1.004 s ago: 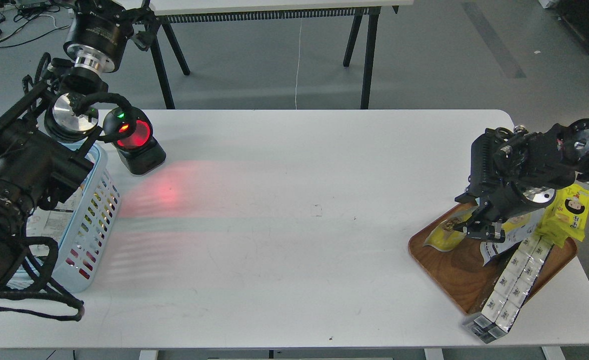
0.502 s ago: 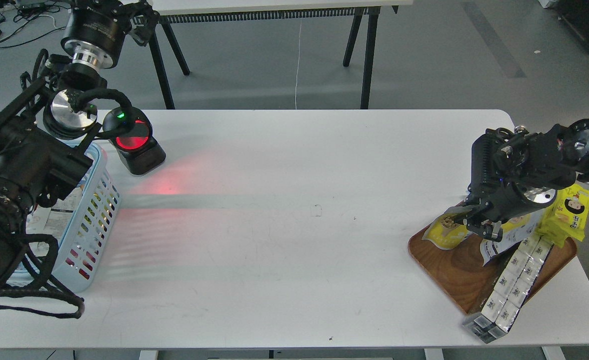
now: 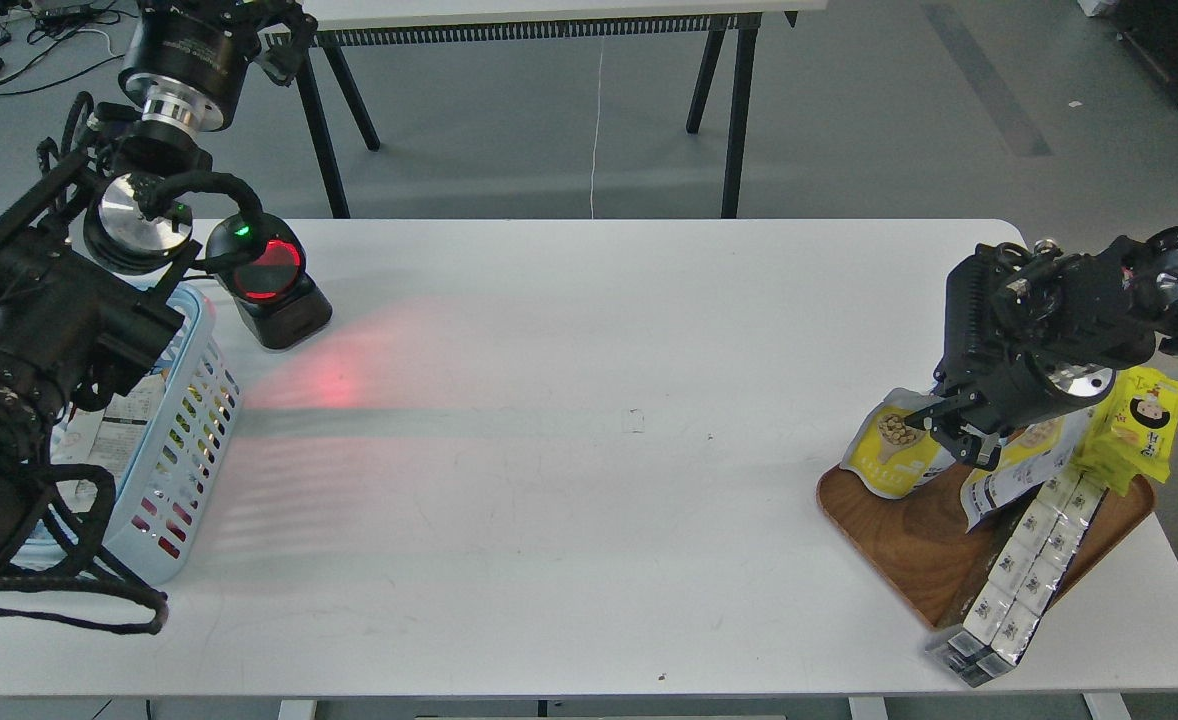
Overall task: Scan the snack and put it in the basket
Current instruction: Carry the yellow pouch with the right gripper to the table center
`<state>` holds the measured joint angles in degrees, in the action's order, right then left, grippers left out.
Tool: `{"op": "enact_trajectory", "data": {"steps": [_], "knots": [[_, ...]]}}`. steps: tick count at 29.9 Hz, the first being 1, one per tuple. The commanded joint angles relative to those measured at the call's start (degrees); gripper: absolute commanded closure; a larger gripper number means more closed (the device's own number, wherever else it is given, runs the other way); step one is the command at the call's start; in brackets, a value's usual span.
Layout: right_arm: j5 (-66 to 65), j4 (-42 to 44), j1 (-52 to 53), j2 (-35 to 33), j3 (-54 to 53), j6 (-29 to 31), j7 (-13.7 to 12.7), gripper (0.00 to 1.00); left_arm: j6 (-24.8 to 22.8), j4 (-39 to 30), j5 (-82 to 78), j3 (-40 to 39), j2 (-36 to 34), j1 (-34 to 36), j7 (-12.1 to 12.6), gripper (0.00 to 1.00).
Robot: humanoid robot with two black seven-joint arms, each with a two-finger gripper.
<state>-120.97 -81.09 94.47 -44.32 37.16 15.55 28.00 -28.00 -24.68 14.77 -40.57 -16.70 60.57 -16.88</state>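
The snack (image 3: 892, 447), a small pouch with a yellow lower front and a picture of round beige pieces, stands upright on the left corner of the wooden tray (image 3: 899, 545) at the table's right end. My right gripper (image 3: 934, 418) is shut on the pouch's top right edge. The light blue basket (image 3: 192, 400) stands at the table's left edge, partly hidden by my left arm. My left gripper (image 3: 274, 40) is dark at the top left, above the basket; its fingers cannot be told apart.
A black scanner (image 3: 269, 285) with a red window stands right of the basket and throws red light on the table. On the tray lie a longer yellow-white pouch (image 3: 1024, 462), a bright yellow cartoon-face packet (image 3: 1139, 425) and a strip of white packets (image 3: 1019, 575).
My right gripper has closed on the snack and tipped it up on the tray, so it now stands upright. My left arm has shifted slightly up and left.
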Motion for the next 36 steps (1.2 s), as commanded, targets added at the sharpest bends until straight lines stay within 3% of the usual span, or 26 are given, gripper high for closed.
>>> {"op": "enact_trajectory", "data": {"steps": [1, 14, 36], "knots": [[0.1, -0.2, 1.1, -1.3, -2.7, 0.0, 0.0, 1.00, 0.0, 0.0, 0.0, 0.1, 0.0, 0.4, 0.0, 0.00], [0.3, 0.1, -0.1, -1.2, -19.3, 0.1, 0.0, 0.99, 0.0, 0.0, -0.1, 0.6, 0.1, 0.7, 0.1, 0.00], [4.4, 4.4, -2.8, 18.6, -24.4, 0.1, 0.0, 0.99, 0.0, 0.0, -0.1, 0.8, 0.4, 1.0, 0.1, 0.00]]}}
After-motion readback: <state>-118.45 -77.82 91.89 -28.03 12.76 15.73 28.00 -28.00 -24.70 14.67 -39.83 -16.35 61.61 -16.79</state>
